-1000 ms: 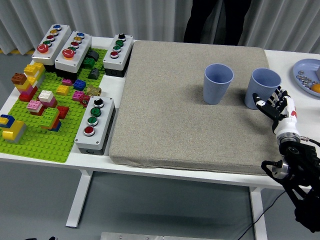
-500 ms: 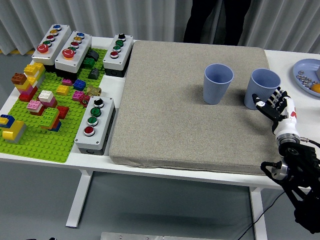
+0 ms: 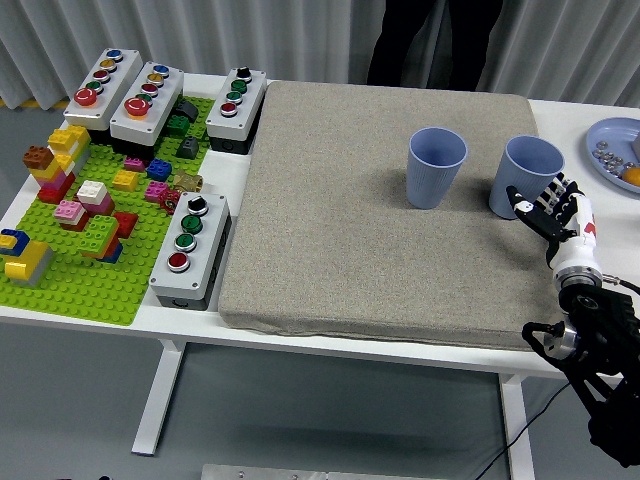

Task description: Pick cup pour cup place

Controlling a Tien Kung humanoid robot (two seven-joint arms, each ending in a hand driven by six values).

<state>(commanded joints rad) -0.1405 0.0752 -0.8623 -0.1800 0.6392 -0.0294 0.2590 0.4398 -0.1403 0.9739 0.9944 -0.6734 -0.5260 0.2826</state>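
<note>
Head view: two blue cups stand upright on a grey mat, the right cup [image 3: 530,172] at 3 o'clock of the left cup [image 3: 436,166]. At the right cup's 5 o'clock, the right hand [image 3: 553,209] hovers with fingers spread, holding nothing, above the white table [image 3: 330,335].

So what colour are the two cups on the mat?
Both cups are light blue, seen in the head view.
</note>
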